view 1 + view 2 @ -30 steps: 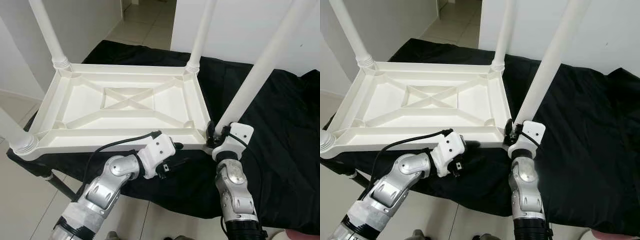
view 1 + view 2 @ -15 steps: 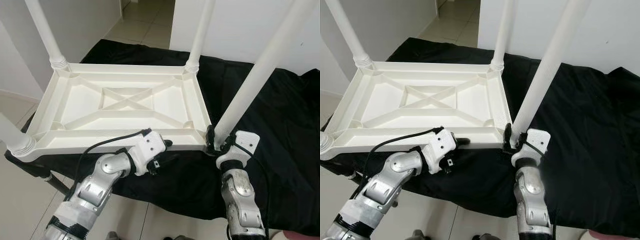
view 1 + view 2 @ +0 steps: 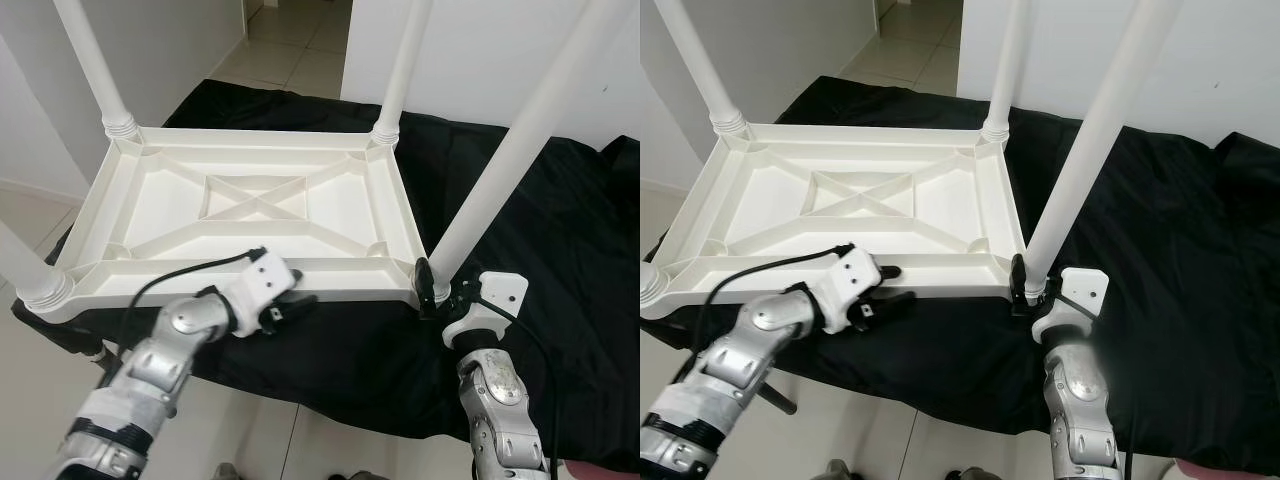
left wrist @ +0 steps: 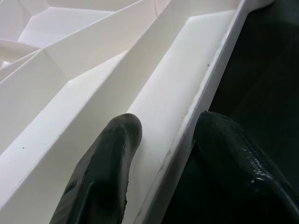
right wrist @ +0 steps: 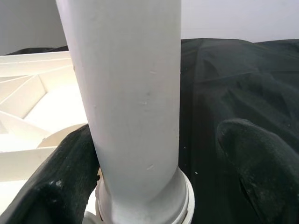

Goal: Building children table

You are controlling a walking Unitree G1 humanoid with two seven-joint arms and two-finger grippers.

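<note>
1. The tops of all four white table legs run out of the head views, so their full length cannot be judged; the near left leg point(image 3: 25, 270) shows little more than its ribbed collar at the picture's edge.
2. The support under the black cloth point(image 3: 560, 230) is hidden, apart from a dark bar point(image 3: 120, 370) poking out below the cloth's near left edge.
3. The white plastic children's table point(image 3: 255, 205) lies upside down on the cloth, its underside facing up, with raised ribs forming a diagonal cross in the middle panel and a rim around it.
4. The far left leg point(image 3: 95, 65), far right leg point(image 3: 400, 70) and near right leg point(image 3: 510, 160) stand up from their corner sockets, each ending in a ringed collar.
5. The left gripper point(image 3: 292, 300) sits at the table's near rim, its fingers apart: in the left wrist view one finger point(image 4: 105, 172) lies inside the rim's channel and the other is outside, over the cloth, with the rim wall between them.
6. The right gripper point(image 3: 432, 290) is at the base of the near right leg, fingers spread to either side of it; whether both pads press the leg cannot be told, and a gap shows beside one finger point(image 5: 257, 158).
</note>
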